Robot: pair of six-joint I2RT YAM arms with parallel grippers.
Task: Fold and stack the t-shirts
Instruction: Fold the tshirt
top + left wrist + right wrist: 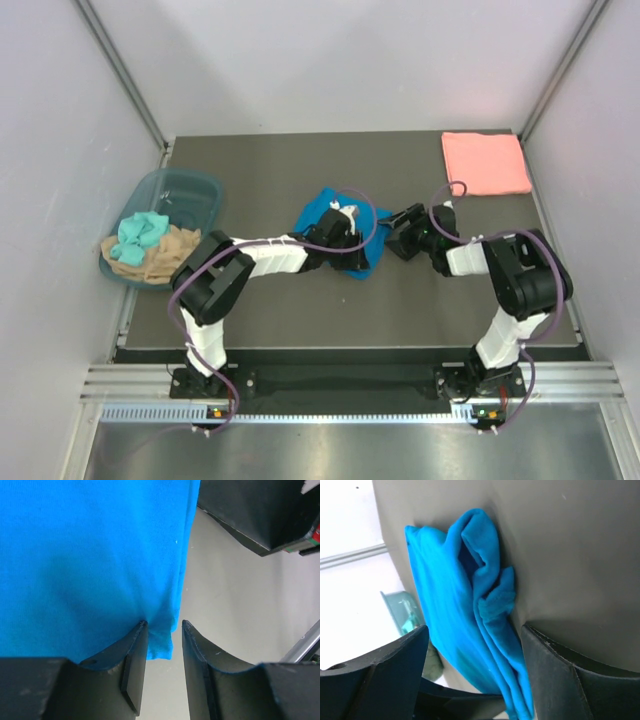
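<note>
Tub (180, 173), far left: one, holding one teal cloth (140, 235) and one tan cloth (152, 263).
Left gripper (164, 627): partly spread, with the blue hem between its fingers, not pinched.
Blue t-shirt (322, 213): one, crumpled at the centre of the bench (300, 310), not yet folded.
Right gripper (475, 630): spread wide, with the bunched blue t-shirt between its fingers, not clamped.
Pink t-shirt (486, 163): one, folded flat in the far right corner.
Progress: roughly half, with folding and stacking left.

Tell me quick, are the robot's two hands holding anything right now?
Left gripper: open, with the blue t-shirt edge hanging between its fingers, not pinched.
Right gripper: open wide, with the bunched blue t-shirt between its fingers, not clamped.
</note>
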